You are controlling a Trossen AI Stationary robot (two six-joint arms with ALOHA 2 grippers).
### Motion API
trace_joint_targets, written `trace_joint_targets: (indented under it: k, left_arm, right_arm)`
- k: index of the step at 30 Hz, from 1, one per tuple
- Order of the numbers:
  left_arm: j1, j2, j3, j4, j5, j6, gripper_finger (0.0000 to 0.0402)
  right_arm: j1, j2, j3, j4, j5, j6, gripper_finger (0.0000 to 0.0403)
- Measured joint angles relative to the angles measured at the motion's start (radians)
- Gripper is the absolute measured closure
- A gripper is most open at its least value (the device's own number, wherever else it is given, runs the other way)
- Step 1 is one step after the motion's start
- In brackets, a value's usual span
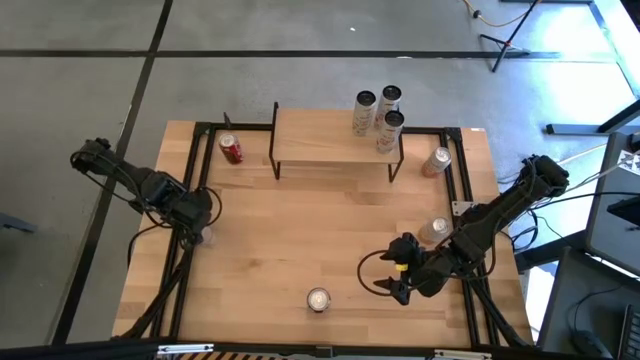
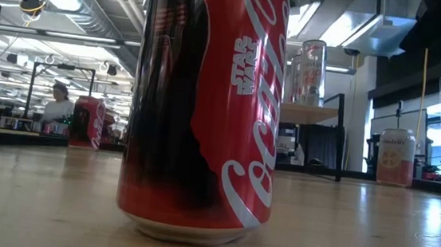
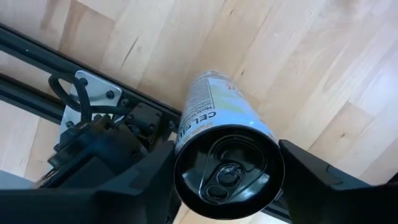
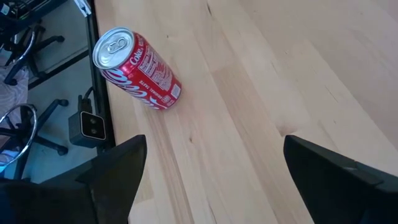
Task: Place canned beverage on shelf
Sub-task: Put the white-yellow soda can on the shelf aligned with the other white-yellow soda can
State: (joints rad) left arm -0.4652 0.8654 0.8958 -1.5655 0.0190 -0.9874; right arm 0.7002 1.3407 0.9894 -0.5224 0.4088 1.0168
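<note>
A white can with a black top (image 3: 227, 149) stands upright by the table's left rail, between the fingers of my left gripper (image 1: 197, 226), which is shut on it. A red cola can (image 4: 137, 68) stands upright on its base near the table's front edge (image 1: 318, 299) and fills the low view (image 2: 206, 106). My right gripper (image 4: 211, 180) is open and empty to the right of it, pointing toward it (image 1: 388, 276). The shelf (image 1: 335, 135) stands on thin black legs at the far middle, with three cans (image 1: 378, 115) on its right end. My left gripper pinches the white can between its two fingers, one on each side of the wall just below the top rim (image 3: 185, 134). The fingers come from above, pointing straight down. The can is upright; its lower end (image 3: 208, 81) seems to be on the tabletop.
A red can (image 1: 231, 150) stands left of the shelf, a peach can (image 1: 436, 160) right of it, and another can (image 1: 435, 230) by the right arm. Black rails (image 1: 460, 190) run along the table's sides. A person (image 2: 58, 103) shows far behind in the low view.
</note>
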Motion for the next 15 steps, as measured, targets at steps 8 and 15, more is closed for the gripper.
trace_joint_targets:
  k: [8, 15]
  left_arm:
    - [0.0, 0.027, 0.053, 0.049, -0.011, -0.013, 0.0191]
    - [0.014, 0.163, 0.221, 0.094, -0.1, 0.063, 0.0191]
  right_arm:
    - [0.0, 0.0, 0.0, 0.001, 0.0, 0.0, 0.0038]
    - [0.0, 0.0, 0.0, 0.001, 0.0, -0.003, 0.0038]
